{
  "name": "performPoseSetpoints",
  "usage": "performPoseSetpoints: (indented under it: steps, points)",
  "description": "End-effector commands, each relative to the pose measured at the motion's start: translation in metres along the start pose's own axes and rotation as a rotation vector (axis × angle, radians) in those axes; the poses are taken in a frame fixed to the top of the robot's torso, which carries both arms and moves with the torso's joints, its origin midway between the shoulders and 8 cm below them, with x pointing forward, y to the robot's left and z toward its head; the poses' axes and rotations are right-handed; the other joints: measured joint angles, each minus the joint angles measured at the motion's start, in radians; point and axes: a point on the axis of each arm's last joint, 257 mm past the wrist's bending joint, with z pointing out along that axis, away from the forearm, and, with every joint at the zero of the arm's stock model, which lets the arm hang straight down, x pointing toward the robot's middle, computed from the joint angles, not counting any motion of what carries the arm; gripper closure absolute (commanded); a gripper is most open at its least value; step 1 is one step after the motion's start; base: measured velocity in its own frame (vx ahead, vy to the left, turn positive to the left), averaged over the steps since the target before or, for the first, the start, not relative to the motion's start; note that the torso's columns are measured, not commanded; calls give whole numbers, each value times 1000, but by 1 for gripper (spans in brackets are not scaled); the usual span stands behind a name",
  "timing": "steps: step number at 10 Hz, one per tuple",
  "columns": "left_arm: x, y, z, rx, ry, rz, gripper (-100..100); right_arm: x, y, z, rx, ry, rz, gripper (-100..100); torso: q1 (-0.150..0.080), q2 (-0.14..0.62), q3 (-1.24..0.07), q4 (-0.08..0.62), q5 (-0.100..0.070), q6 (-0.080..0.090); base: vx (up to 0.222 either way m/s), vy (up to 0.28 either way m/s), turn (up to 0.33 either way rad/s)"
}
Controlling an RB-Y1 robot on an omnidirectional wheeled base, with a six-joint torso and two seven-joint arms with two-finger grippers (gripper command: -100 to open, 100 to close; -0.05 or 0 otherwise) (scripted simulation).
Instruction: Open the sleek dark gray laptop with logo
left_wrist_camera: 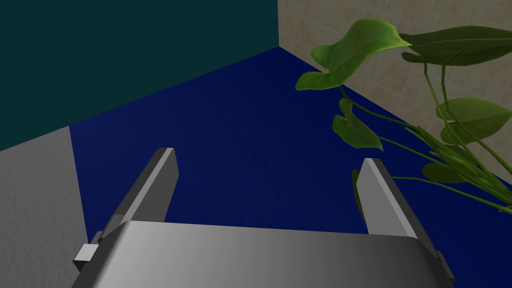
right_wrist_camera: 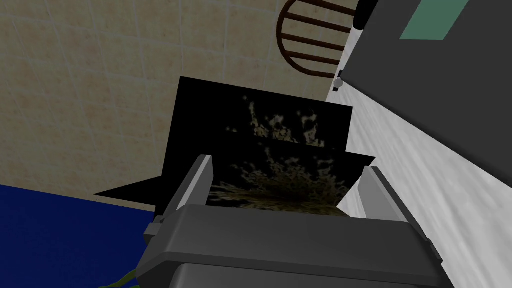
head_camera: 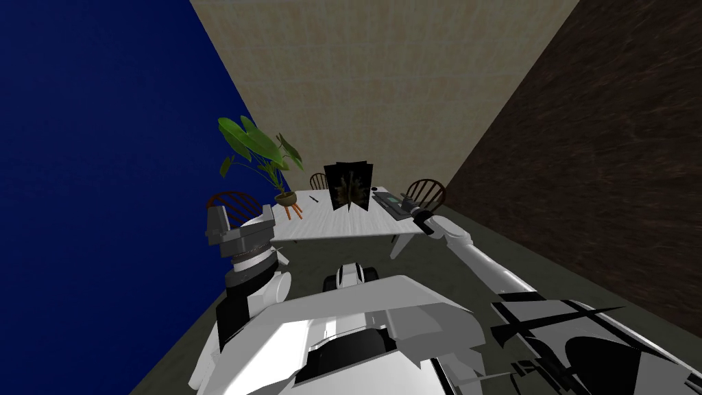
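**Dark grey laptop [head_camera: 388, 202] at the white table's [head_camera: 322, 223] right end**

It seems to lie flat and shut. The right gripper [right_wrist_camera: 287, 166] hovers just beside it, fingers spread, holding nothing. The left gripper [left_wrist_camera: 269, 156], also spread and empty, hangs raised near the plant [left_wrist_camera: 425, 100].

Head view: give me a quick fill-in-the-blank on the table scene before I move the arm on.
The right gripper has its fingers ___.
The laptop lies on the ___ table.
The potted plant stands toward the robot's ___ end of the table.
Missing words: open; white; left.
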Motion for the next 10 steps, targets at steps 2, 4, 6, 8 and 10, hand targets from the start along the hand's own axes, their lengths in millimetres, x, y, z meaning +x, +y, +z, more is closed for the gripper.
performPoseSetpoints:
  steps: [2,4,6,8,10]
  points:
    - [0,0,0,0,0,0,0,19,-20,1,1,-4,3,-100,1,-1,-1,0,0,0,0,45,-8]
    - [0,0,0,0,0,0,0,22,-23,2,1,-3,2,-100,1,0,0,0,0,0,1,36,-7]
    - [0,0,0,0,0,0,0,22,-23,2,1,-4,3,0,-1,0,0,0,0,0,0,3,0]
    - [0,0,0,0,0,0,0,22,-23,2,1,-4,3,0,1,0,0,0,0,0,0,0,0]
    - [0,0,0,0,0,0,0,22,-23,2,1,-4,3,0,1,0,0,0,0,0,0,0,0]
